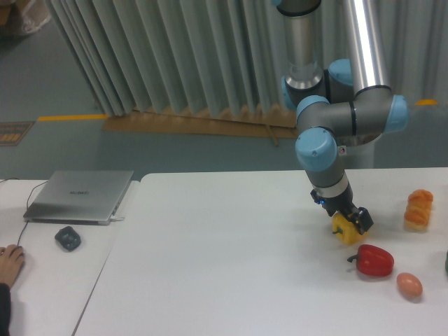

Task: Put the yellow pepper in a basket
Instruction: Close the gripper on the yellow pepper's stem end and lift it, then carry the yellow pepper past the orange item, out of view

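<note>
Near the table's (210, 280) right edge, jaws grip yellow pepper (345, 231).

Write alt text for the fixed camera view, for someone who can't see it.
A robot arm's claw grips a yellow pepper at the right of a white table. A red pepper, a pinkish egg-shaped item and an orange lumpy item lie nearby; a closed laptop sits far left.

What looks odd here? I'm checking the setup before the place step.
No basket shows anywhere in this view, though the gripper is on the yellow pepper. The red pepper lies on its side. Nothing is spilled or damaged.
</note>
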{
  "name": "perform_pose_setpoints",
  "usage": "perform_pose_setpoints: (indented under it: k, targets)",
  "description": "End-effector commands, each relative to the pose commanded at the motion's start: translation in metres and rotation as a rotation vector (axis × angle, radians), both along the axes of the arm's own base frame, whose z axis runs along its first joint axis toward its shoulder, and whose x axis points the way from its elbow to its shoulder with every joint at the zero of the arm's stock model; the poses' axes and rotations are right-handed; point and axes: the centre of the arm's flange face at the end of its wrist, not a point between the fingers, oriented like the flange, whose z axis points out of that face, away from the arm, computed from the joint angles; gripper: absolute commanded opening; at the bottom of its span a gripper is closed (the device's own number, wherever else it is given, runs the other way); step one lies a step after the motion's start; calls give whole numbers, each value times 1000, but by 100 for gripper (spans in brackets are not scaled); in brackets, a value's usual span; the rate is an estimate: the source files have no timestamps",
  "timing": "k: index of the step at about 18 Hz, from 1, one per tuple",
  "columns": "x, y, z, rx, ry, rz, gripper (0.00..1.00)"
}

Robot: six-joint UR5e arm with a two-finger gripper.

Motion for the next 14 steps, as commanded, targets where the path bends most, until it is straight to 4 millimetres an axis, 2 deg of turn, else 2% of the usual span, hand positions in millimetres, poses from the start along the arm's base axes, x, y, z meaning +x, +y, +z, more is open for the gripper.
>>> perform_pose_setpoints:
  k: [1, 2, 3, 9, 10, 11, 12, 14]
  targets:
    - [0, 0, 0, 0, -2, 0, 74]
    - [0, 0, 0, 1, -1, 0, 59]
    - [-1, 1, 3, 6, 1, -1, 49]
    - [-11, 2, 22, 11, -8, -4, 45]
    - [-18, 3, 31, 16, -6, 1, 45]
    - [-30, 0, 51, 37, -6, 20, 45]
    - [-41, -4, 73, 69, -7, 36, 45]
    - [-69, -18, 100, 104, -10, 19, 45]
